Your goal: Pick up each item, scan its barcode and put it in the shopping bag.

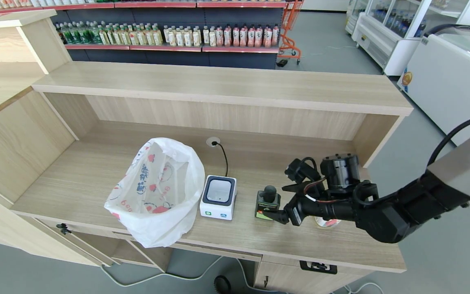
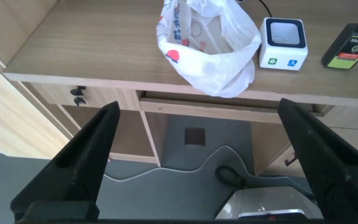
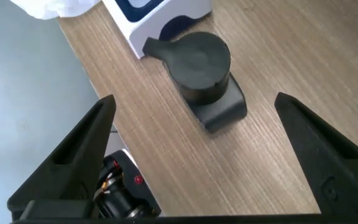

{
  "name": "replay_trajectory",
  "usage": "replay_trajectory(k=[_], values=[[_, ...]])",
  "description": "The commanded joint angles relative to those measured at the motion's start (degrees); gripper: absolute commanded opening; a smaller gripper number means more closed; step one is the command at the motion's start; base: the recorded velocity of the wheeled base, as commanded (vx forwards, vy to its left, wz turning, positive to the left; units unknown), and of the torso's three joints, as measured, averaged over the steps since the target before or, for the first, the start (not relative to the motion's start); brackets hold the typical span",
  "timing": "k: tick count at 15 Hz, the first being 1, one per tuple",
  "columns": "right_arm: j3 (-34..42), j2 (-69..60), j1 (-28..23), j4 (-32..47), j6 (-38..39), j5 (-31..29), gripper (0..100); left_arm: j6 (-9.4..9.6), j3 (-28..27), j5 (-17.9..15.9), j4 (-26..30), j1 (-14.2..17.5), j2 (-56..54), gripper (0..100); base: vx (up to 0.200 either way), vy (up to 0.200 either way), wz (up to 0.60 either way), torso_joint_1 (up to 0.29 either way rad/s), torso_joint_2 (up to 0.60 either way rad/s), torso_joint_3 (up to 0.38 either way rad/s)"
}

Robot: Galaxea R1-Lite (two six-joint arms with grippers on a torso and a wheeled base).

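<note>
a wooden counter (image 1: 96, 171) holds an open white shopping bag (image 1: 157, 192), a small white scanner (image 1: 218, 197) just to its right, and a black bottle (image 1: 267, 202) with a green label near the scanner. the right gripper (image 1: 275, 215) sits just beside the bottle, fingers spread wide and empty. the left gripper (image 2: 194, 168), also wide and empty, hangs out in front of the counter's front edge

You get bright, even overhead light. Soft, faint shadows beside bag (image 1: 157, 192) and scanner (image 1: 218, 197) on counter (image 1: 76, 183). Mild glare on scanner window, freezer (image 1: 451, 81) lid. Head view bows counter edges.
</note>
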Motion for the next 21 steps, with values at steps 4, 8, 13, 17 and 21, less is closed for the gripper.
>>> replay_trajectory(k=[4,8,13,17,21], values=[[-6.25,7.46,1.75,-1.06,-0.37,-0.09,100,-0.01,0.0,-0.02,0.06,0.0,0.06,100,0.0,0.0,0.0,0.0,0.0,0.0],[-9.59,11.68,1.75,-0.53,-2.92,-0.18,100,-0.01,0.0,-0.02,-0.03,0.0,0.06,100,0.0,0.0,0.0,0.0,0.0,0.0],[-15.65,15.99,2.9,-0.53,-3.18,-0.53,100,-0.01,0.0,-0.02,-0.03,0.0,-0.02,100,0.0,0.0,0.0,0.0,0.0,0.0],[-19.52,17.57,2.72,3.42,-6.34,-0.53,100,-0.01,0.0,-0.02,-0.03,0.0,-0.02,100,0.0,0.0,0.0,0.0,0.0,0.0],[-20.58,16.08,2.54,5.0,-8.28,-0.36,0,-0.01,0.0,-0.02,-0.03,0.0,0.06,100,0.0,0.0,0.0,0.0,0.0,0.0]])
